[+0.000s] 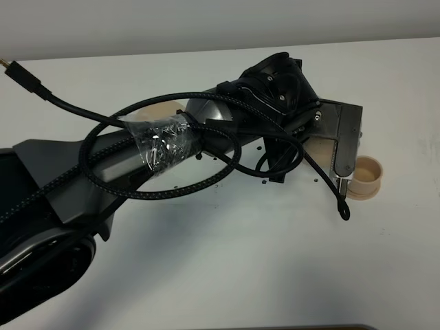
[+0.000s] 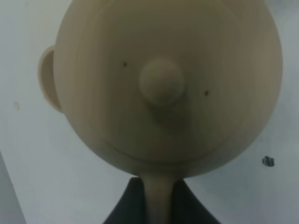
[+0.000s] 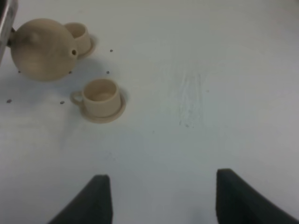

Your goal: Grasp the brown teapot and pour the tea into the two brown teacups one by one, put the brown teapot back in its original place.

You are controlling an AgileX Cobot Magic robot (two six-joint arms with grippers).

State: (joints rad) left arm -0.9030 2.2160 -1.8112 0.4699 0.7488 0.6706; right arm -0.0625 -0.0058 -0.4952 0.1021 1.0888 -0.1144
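The brown teapot point(image 2: 163, 88) hangs above the white table, and my left gripper point(image 2: 159, 205) is shut on its loop handle. In the right wrist view the teapot point(image 3: 42, 49) is tilted, its short spout right beside one brown teacup point(image 3: 79, 35). The other teacup point(image 3: 99, 95) stands on its saucer a little apart from it. From above, my left gripper point(image 1: 342, 155) reaches over to the right, next to a teacup point(image 1: 364, 175); the arm hides the teapot there. The original place, a flat tan disc point(image 1: 165, 108), peeks out behind the arm. My right gripper point(image 3: 166, 200) is open and empty.
The left arm point(image 1: 158, 148) and its looping black cable point(image 1: 89, 148) lie across the middle of the table. Small dark specks point(image 3: 108, 72) dot the white surface near the cups. The table's far edge point(image 1: 206, 49) runs along the back.
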